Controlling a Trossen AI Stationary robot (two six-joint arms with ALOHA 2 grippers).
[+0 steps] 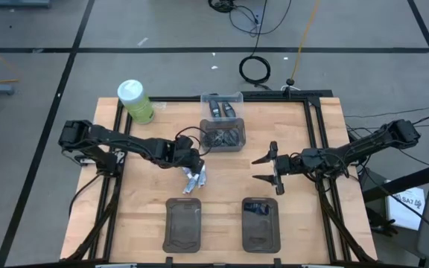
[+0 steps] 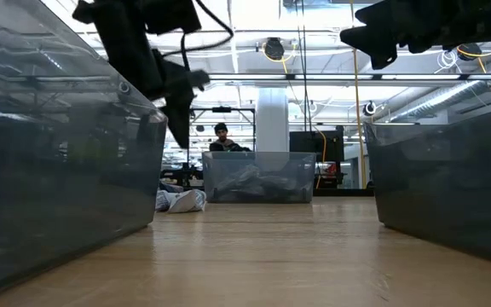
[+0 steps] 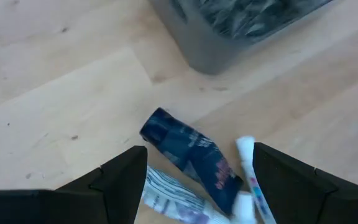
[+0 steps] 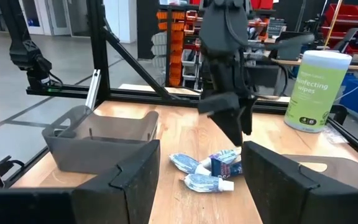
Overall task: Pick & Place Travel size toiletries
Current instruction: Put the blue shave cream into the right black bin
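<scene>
Several mini tubes lie in a small heap on the wood: a dark blue tube [image 3: 188, 155], a white tube [image 3: 248, 177] and a white-and-pale-blue tube [image 3: 166, 198]. The heap [image 1: 194, 179] sits between the clear bin and the left tray, and also shows in the low view [image 2: 180, 200] and the right wrist view [image 4: 209, 171]. My left gripper [image 1: 191, 167] [image 3: 199, 152] hangs open just above the heap, one finger on each side, touching nothing. My right gripper [image 1: 261, 169] waits open over the table's right half, behind the right tray.
A clear bin [image 1: 223, 132] holding more dark toiletries stands at the far middle. Two dark grey trays [image 1: 183, 223] [image 1: 261, 223] sit near the front edge. A big green bottle [image 1: 135, 100] stands at the far left. A person [image 2: 221, 136] is in the room behind.
</scene>
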